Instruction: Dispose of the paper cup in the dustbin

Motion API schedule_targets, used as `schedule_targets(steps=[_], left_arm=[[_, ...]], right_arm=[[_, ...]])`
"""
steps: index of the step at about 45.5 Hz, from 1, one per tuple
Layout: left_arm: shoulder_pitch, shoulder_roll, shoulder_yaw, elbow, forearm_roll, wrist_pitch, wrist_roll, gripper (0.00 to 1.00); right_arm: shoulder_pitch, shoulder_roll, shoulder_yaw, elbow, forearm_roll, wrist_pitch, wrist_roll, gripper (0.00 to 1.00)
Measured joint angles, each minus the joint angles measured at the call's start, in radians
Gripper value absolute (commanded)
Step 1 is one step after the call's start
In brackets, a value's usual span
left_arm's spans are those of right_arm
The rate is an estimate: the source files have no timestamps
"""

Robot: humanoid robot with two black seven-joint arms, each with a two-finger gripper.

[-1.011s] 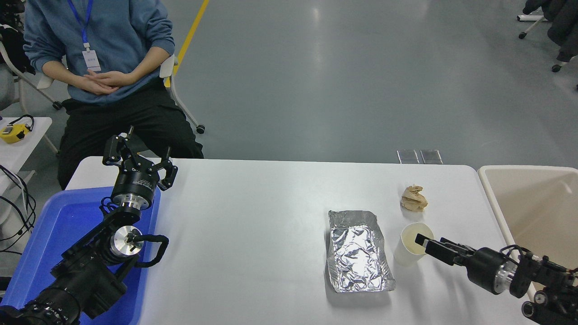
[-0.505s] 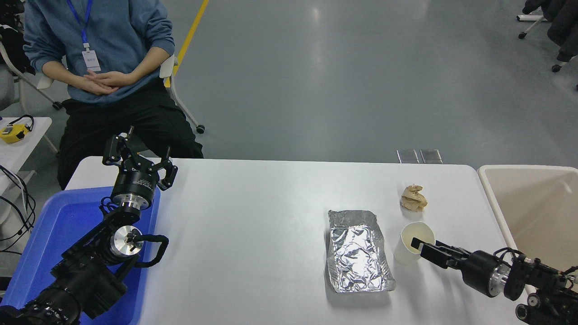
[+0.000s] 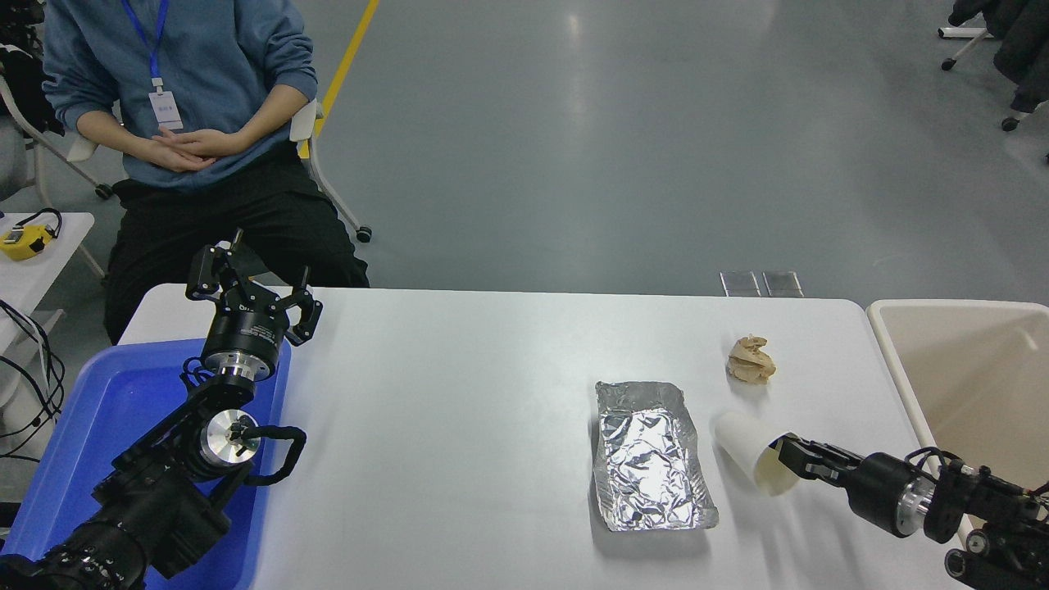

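Paper cup (image 3: 750, 459): tipped, mouth toward right pincer (image 3: 784, 452), rim pinched, just beside foil tray (image 3: 651, 455) on tabletop (image 3: 459, 426). Step: grasp made. Next: lift, carry right over dustbin (image 3: 967, 377), release.

You have 1 view only, a head camera set high on the robot's side of the white table (image 3: 492, 393), facing forward and down. Both arms enter from the bottom corners; the left points away from you, the right points left across the table. The table fills the lower half at middling range; the grey floor (image 3: 623, 139) and a seated person (image 3: 188, 123) at the far side fill the top.
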Motion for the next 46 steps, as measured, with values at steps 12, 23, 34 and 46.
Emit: schedule_targets(steps=[12, 23, 34, 46], left_arm=[[0.0, 0.0, 0.0, 0.0, 0.0, 0.0, 0.0, 1.0], [0.0, 0.0, 0.0, 0.0, 0.0, 0.0, 0.0, 1.0], [0.0, 0.0, 0.0, 0.0, 0.0, 0.0, 0.0, 1.0], [0.0, 0.0, 0.0, 0.0, 0.0, 0.0, 0.0, 1.0]], right_arm=[[0.001, -0.044, -0.017, 0.04, 0.007, 0.002, 0.005, 0.14], [0.0, -0.061, -0.02, 0.056, 0.012, 0.001, 0.039, 0.0], [0.001, -0.074, -0.02, 0.061, 0.017, 0.001, 0.066, 0.0], [0.011, -0.11, -0.014, 0.091, 0.05, 0.007, 0.085, 0.0]])
